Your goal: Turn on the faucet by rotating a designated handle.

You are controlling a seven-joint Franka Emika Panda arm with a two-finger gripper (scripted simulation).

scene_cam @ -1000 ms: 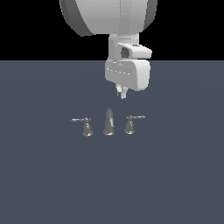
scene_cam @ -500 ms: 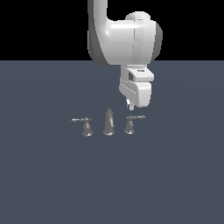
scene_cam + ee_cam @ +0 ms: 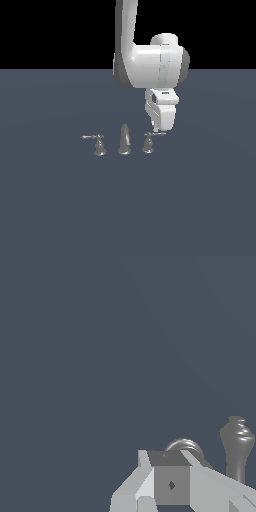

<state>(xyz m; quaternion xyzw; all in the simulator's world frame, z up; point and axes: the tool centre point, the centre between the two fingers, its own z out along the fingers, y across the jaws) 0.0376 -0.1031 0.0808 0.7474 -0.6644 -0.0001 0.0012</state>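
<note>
Tool (image 3: 161,131) at the handle (image 3: 149,142) lever tip, jaw gap can't tell. Rotation apparently not started; faucet (image 3: 124,140) untouched otherwise.

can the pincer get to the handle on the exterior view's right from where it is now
Probably yes. The pincer sits right at the lever tip of the handle, with nothing between them; the spout stands off to the side.

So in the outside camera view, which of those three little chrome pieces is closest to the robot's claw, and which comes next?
1. The handle, on the exterior view's right, just below the gripper.
2. The spout, in the middle.
3. The twin handle, on the exterior view's left, farthest.
</note>
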